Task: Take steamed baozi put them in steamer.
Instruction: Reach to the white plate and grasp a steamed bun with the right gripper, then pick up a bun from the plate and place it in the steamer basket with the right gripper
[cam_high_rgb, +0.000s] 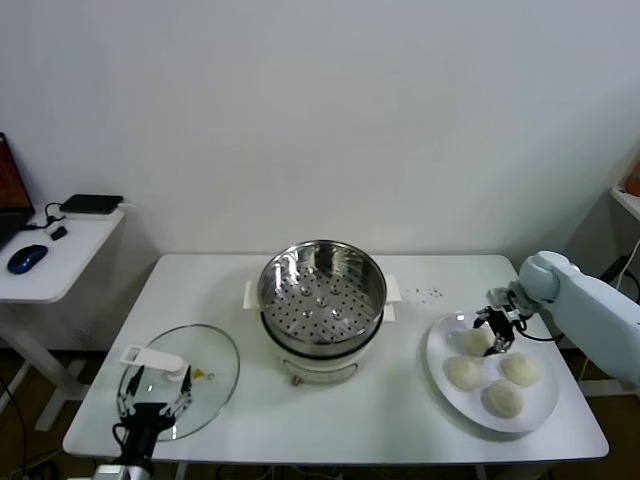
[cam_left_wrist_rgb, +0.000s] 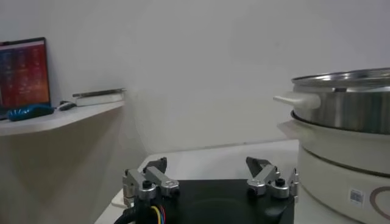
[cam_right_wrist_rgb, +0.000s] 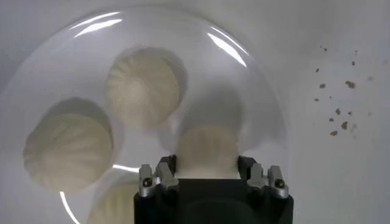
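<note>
Steamer (cam_high_rgb: 322, 305) sits mid-table (cam_high_rgb: 400, 420) with its top wide open, so you can drop straight in. Bare tabletop between it and the plate (cam_high_rgb: 440, 340) on the right. Glass lid (cam_high_rgb: 205, 375) takes the near-left corner.

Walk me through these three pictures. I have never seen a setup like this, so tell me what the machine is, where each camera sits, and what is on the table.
This is a two-armed robot. The head camera looks down at a white table. The steamer stands in the middle, empty, with a glass lid at its left. Four steamed baozi sit on a plate at its right.

The other pictures come from wrist cameras. The right end effector is closed on one baozi, gripping it. The left end effector waits open over the lid, holding nothing.
</note>
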